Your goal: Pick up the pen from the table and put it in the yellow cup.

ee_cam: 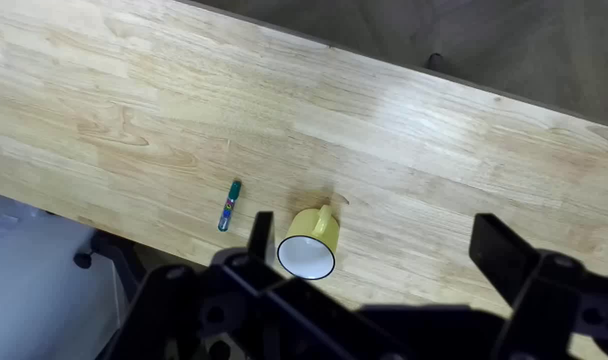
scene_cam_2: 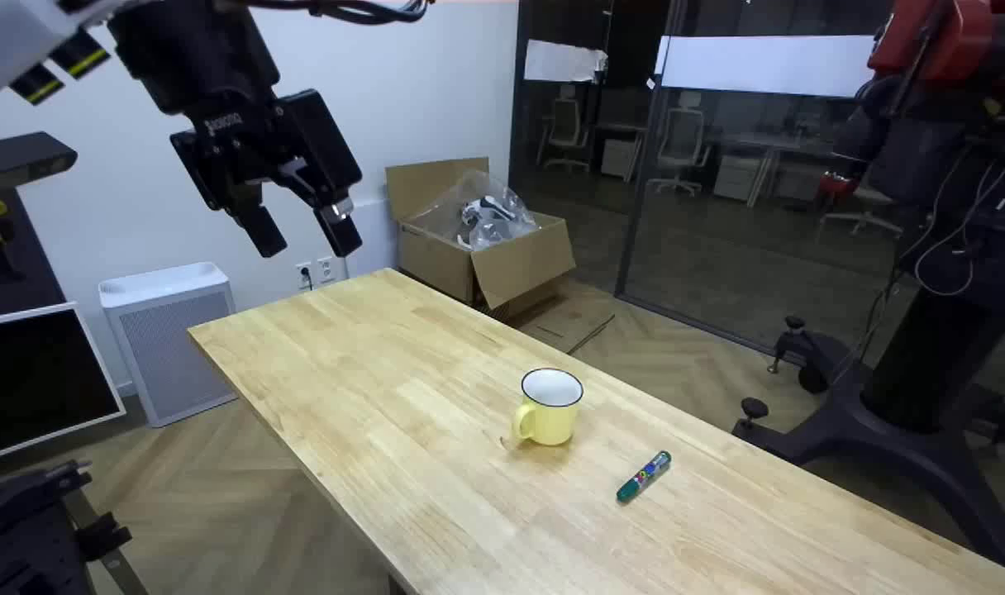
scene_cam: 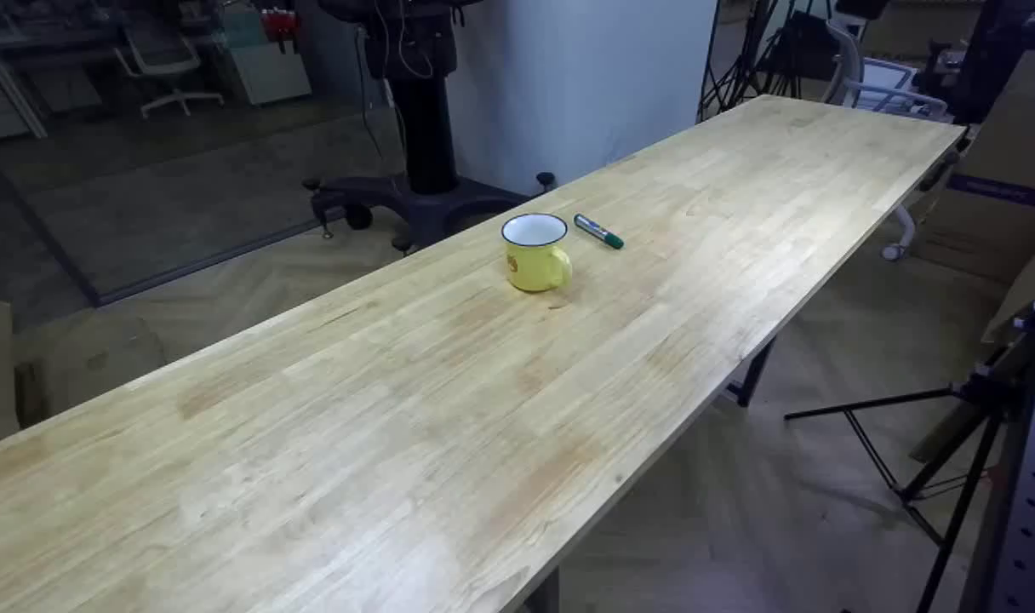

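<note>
thin green-ended pen [scene_cam_2: 644,477] flat on pale wooden plank counter [scene_cam_2: 345,351]; round yellow white-lined cup [scene_cam_2: 554,420] upright near it, apart; black two-fingered hand [scene_cam_2: 307,239] raised, spread wide

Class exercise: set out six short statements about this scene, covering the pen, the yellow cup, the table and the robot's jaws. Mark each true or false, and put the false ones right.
1. The pen lies on the table. True.
2. The yellow cup is tipped on its side. False: it stands upright.
3. The jaws are shut on the pen. False: they are open and hold nothing.
4. One end of the pen is green. True.
5. The yellow cup is white inside. True.
6. The pen touches the yellow cup. False: the table shows between them in the wrist view.
</note>
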Controlling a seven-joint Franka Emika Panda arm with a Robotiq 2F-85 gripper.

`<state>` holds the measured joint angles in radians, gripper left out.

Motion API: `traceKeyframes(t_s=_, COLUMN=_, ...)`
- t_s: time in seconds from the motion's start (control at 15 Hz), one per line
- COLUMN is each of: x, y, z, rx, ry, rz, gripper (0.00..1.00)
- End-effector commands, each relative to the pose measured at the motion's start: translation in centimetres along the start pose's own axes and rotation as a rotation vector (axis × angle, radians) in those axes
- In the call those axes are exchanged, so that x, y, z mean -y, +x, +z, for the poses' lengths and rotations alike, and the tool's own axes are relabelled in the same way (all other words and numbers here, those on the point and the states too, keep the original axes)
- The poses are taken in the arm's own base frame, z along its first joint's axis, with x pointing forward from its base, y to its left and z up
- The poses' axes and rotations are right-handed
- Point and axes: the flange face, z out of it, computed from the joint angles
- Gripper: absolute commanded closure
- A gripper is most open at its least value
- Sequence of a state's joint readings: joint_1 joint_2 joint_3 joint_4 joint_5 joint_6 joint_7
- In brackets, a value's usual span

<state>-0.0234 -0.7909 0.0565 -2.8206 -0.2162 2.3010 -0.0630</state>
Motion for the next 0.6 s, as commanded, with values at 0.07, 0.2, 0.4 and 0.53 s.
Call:
traceKeyframes(t_s=0.07, x=0.02, y=0.0, z=0.06, rx=0.005, ry=0.001, rz=0.0, gripper=0.0)
traceKeyframes(t_s=0.2, x=0.03, y=0.0, z=0.14, rx=0.007, ry=0.002, rz=-0.001, gripper=0.0)
traceKeyframes(t_s=0.4, x=0.04, y=0.01, z=0.21, rx=0.009, ry=0.002, rz=-0.001, gripper=0.0)
traceKeyframes(t_s=0.53, x=0.04, y=0.01, z=0.21, rx=0.009, ry=0.002, rz=-0.001, gripper=0.0)
